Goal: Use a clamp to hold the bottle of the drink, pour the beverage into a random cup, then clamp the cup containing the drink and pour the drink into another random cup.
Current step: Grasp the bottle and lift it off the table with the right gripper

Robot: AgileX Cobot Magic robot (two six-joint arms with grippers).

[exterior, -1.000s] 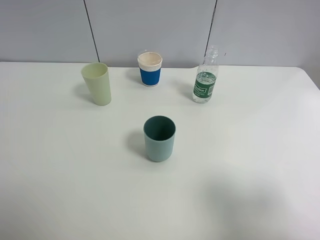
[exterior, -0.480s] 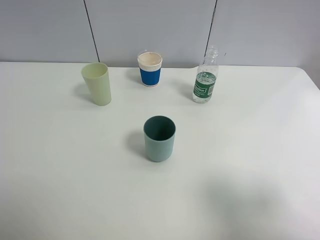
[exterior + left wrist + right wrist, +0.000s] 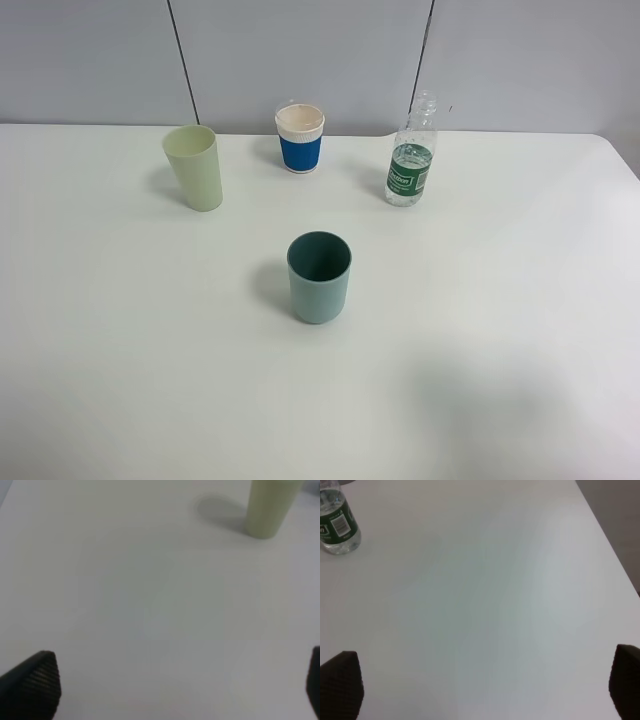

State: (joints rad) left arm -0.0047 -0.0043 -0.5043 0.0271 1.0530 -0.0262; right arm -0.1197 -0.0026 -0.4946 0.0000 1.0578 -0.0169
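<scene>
Where it tapers, the bottle [image 3: 411,165] (plastic) is clear.

The bench [image 3: 100,350] is rendered plain white. A teal cup [image 3: 320,280], darker inside, and a pale yellow-green cup [image 3: 197,170] are seen. A white paper cup [image 3: 300,140] is wrapped in a blue sleeve. The clear bottle [image 3: 411,160] is banded by a green label, lettered white. Black, cross-hatched left fingers [image 3: 35,685] and right fingers [image 3: 340,685] are shown.

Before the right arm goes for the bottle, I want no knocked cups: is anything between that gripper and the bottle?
Nothing visible: in the right wrist view only bare table lies between the open right gripper and the bottle.
</scene>
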